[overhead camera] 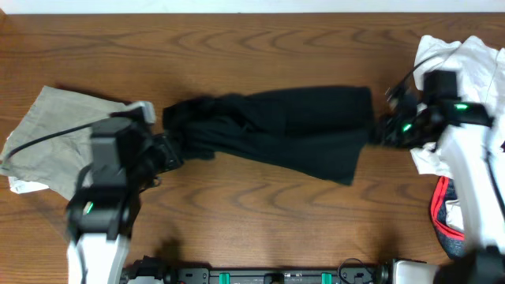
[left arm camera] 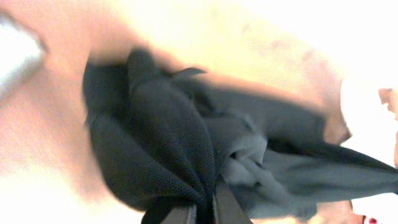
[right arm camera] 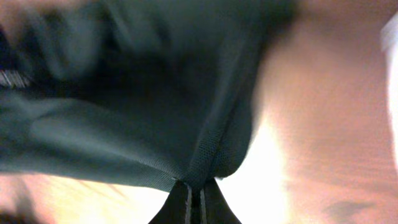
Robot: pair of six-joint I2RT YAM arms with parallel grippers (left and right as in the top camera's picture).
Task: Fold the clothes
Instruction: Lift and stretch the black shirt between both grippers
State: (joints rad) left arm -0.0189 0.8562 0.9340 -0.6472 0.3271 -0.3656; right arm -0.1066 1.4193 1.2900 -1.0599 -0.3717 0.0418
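**A:** From above, where's the black shirt (overhead camera: 276, 130)?

**B:** Centre of the frame, pulled into a band across the desk (overhead camera: 252, 39) between 2 arms. The left tool (overhead camera: 172, 150) is clamped on its bunched end at centre-left, and the right tool (overhead camera: 384, 126) is pinched tight on the end at centre-right.

**A:** Other clothes?

**B:** A khaki garment (overhead camera: 55, 130) at the left edge, a white garment (overhead camera: 473, 59) upper right, and a red and grey garment (overhead camera: 446, 225) lower right.

**A:** The left wrist view?

**B:** Blurred. The tool is closed at bottom centre, with crumpled black fabric caught in it.

**A:** Right wrist?

**B:** Closed at bottom centre on a fold of the shirt, which fills the upper left.
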